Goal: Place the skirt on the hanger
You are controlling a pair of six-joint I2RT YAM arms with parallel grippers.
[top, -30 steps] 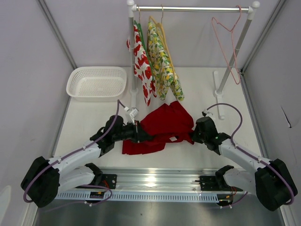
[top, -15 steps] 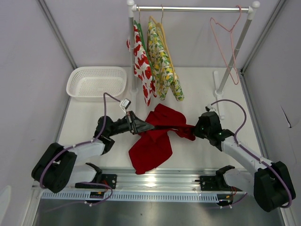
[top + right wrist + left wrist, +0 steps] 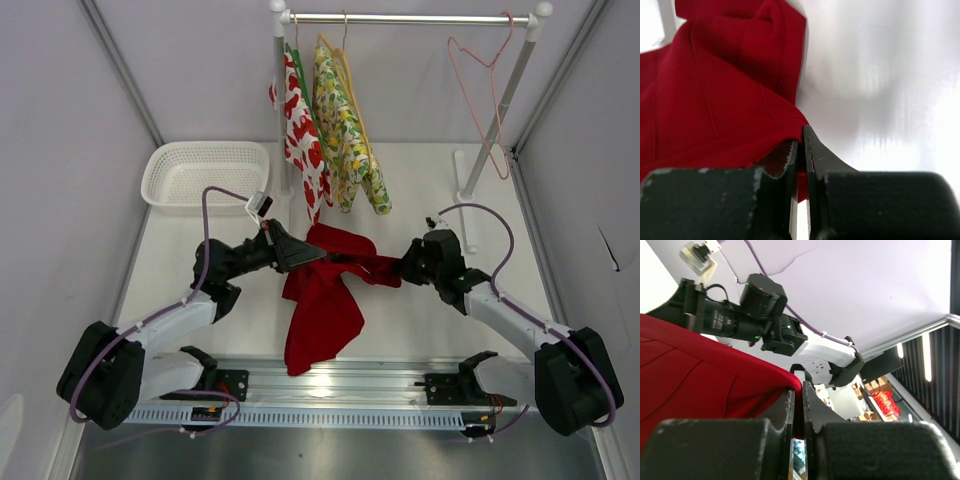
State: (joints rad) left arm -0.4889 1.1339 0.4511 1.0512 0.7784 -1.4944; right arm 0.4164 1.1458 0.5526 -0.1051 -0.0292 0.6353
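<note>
From above, the skirt (image 3: pixel 322 300) hangs between the left gripper (image 3: pixel 311 256) and the right gripper (image 3: pixel 402 267). Its top edge spans the two and the rest droops toward the table (image 3: pixel 180 260), while the hanger (image 3: pixel 478 100) waits on the rail (image 3: pixel 410 18), well apart. The right arm should rise more so that edge becomes level. In the left wrist view, the left gripper (image 3: pixel 798 382) is clamped on a thin red fold (image 3: pixel 695 370), so a firm pinch matters. In the right wrist view, the right gripper (image 3: pixel 800 137) nips only the cloth's corner (image 3: pixel 720 95); pulling gently should prevent slipping.
</note>
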